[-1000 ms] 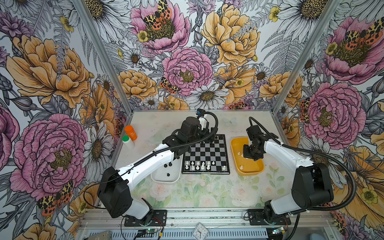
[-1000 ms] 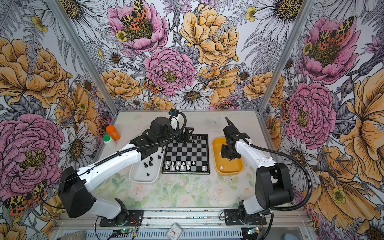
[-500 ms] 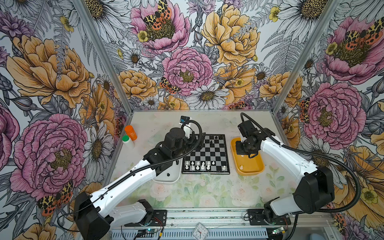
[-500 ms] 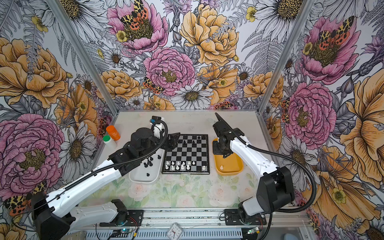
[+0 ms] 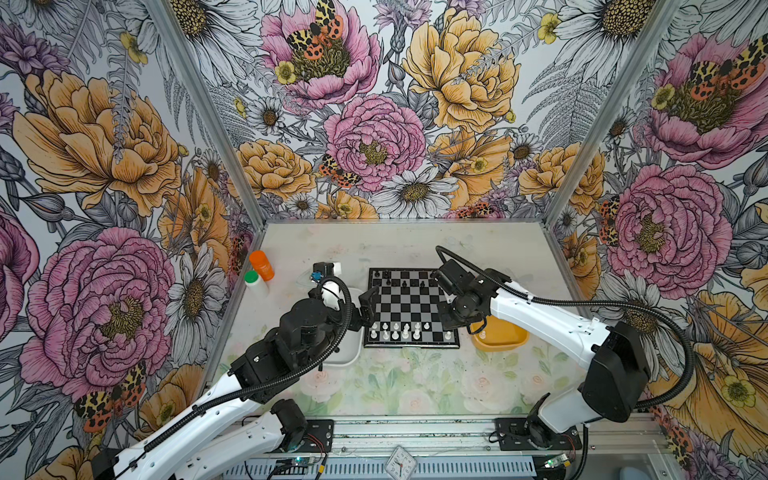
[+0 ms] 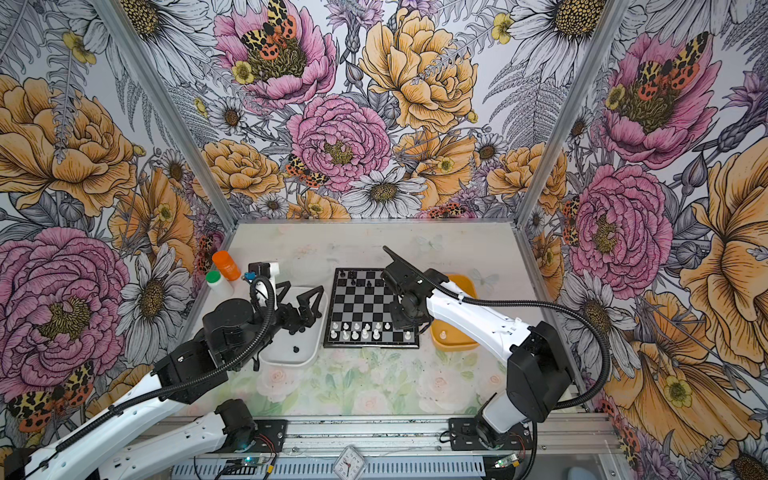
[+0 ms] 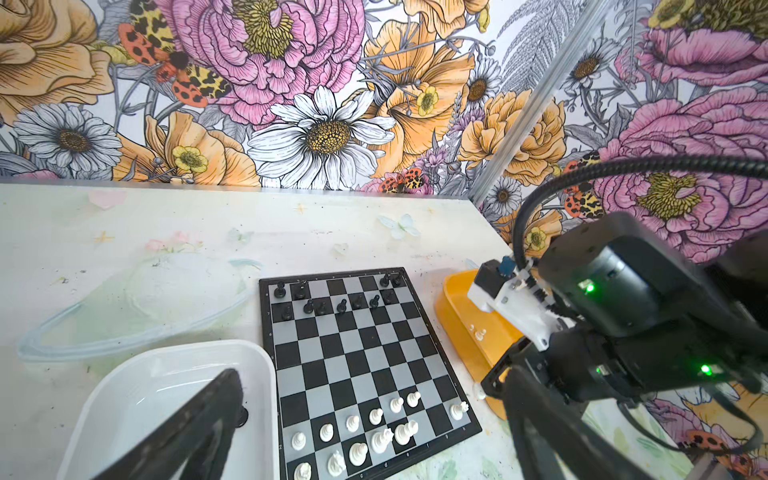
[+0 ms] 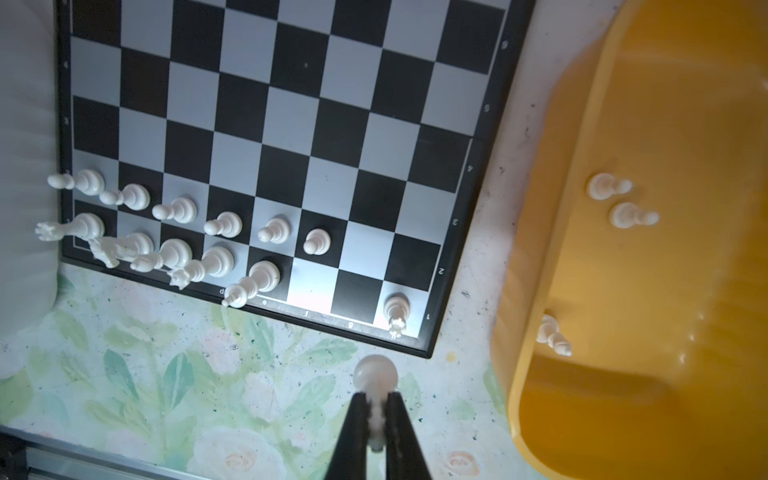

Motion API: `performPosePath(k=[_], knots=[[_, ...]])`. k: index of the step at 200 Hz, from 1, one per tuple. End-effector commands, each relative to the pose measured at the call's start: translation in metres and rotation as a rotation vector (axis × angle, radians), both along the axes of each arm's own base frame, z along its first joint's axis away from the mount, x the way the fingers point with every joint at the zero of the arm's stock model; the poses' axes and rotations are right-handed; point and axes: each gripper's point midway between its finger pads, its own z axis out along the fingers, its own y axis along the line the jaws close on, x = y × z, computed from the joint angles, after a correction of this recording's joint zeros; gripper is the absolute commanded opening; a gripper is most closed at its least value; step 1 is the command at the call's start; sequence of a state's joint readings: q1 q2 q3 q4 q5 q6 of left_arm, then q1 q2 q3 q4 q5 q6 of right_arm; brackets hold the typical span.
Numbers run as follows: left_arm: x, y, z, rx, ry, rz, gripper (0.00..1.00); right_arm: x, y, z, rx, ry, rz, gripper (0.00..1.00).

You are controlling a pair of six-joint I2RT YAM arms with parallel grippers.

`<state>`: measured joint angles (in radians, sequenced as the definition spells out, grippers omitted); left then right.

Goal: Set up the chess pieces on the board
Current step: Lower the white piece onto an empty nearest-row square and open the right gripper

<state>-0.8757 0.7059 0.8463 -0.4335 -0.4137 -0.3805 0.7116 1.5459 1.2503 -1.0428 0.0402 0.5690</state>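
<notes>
Right wrist view. The right gripper is closed on a white chess piece, apparently a pawn, pinched near its head with the base beyond the fingertips. It hangs over the table, just off the near edge of the board. White men fill much of the two near rows; squares beside the corner piece stand vacant. Advisable: centre the base over one vacant square, descend vertically, then release. The left gripper is spread wide above the white tray.
</notes>
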Motion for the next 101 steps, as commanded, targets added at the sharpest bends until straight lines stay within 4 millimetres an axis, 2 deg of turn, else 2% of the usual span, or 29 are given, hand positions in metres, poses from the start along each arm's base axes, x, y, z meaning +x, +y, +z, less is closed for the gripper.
performPosePath(k=[1,40,101], knots=[[-0.003,0.005,-0.015,0.039,0.043,0.023,0.99,0.005,0.009,-0.001,0.003,-0.017,-0.022,0.07],[-0.003,0.008,-0.012,0.058,0.028,0.025,0.99,0.006,0.021,-0.017,0.001,0.007,-0.009,0.07],[0.003,0.002,-0.011,0.12,0.017,0.016,0.99,0.007,0.027,-0.045,-0.021,0.06,-0.005,0.07]])
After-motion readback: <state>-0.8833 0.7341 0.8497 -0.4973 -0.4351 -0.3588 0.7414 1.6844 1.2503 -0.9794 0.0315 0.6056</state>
